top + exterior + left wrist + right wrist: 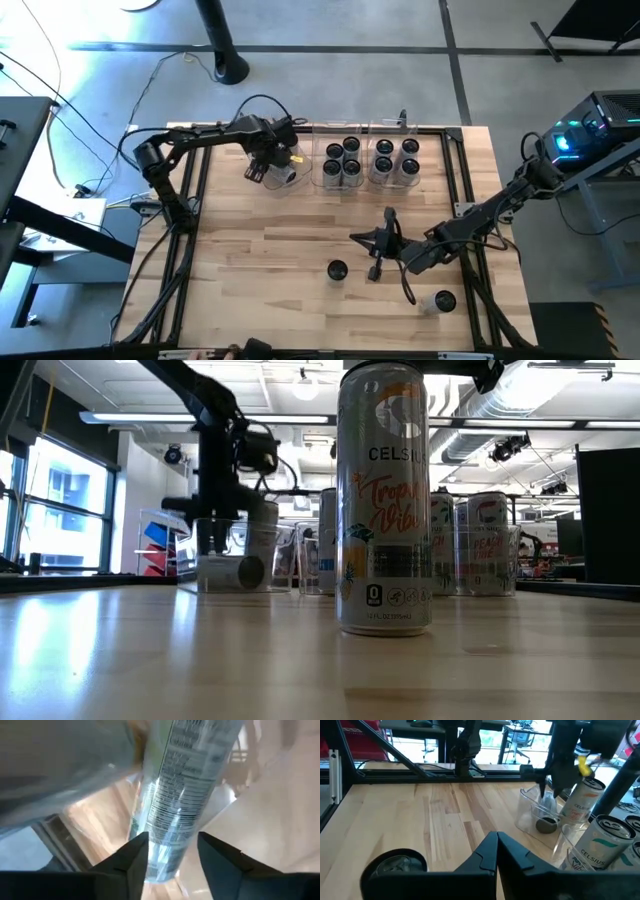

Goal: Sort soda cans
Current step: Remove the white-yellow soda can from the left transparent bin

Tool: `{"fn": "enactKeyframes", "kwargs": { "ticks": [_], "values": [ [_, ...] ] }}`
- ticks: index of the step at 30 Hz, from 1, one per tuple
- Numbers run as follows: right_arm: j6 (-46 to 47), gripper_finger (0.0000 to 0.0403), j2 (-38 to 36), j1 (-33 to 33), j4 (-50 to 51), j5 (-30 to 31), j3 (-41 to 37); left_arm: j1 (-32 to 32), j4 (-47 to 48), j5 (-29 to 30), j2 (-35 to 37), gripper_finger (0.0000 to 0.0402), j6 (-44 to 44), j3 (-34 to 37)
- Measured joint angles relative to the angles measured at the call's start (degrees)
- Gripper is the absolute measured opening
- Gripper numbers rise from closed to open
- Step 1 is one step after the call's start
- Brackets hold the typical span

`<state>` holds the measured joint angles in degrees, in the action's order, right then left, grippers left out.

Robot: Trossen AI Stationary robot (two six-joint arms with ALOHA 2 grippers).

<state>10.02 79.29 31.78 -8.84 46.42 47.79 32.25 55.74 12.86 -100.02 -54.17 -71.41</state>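
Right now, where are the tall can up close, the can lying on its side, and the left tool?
Tall can [384, 500], low view, printed side.
Lying can [438, 301], high view, dark top.
Left tool [172, 852], left wrist view, midway between fingertips.

Bright ceiling lights, window glare in low view, blurred left wrist view.

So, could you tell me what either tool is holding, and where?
Left tool holds nothing, just above a soda can; right tool holds nothing.
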Motion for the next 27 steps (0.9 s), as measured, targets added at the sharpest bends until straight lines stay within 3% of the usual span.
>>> {"fn": "enactKeyframes", "kwargs": {
  "ticks": [5, 9, 13, 22, 27],
  "values": [
    [-0.2, 0.0000, 0.0, 0.5, 0.0, 0.0, 0.0, 0.3, 1.7, -3.5, 2.1, 0.0103, 0.9, -0.2],
    [0.0, 0.0000, 0.0, 0.8, 0.0, 0.0, 0.0, 0.3, 1.5, -3.6, 2.1, 0.0097, -1.0, -0.2],
    [0.0, 0.0000, 0.0, 0.9, 0.0, 0.0, 0.0, 0.4, 1.3, -3.5, 2.2, 0.0133, -2.7, -0.3],
    [0.0, 0.0000, 0.0, 0.9, 0.0, -0.1, 0.0, 2.4, -4.7, -3.1, 1.3, 0.0261, -0.9, 3.4],
    [0.0, 0.0000, 0.0, 0.9, 0.0, -0.1, 0.0, 4.1, -8.0, -2.9, -0.8, 0.0289, -0.4, 6.1]
  ]
}}
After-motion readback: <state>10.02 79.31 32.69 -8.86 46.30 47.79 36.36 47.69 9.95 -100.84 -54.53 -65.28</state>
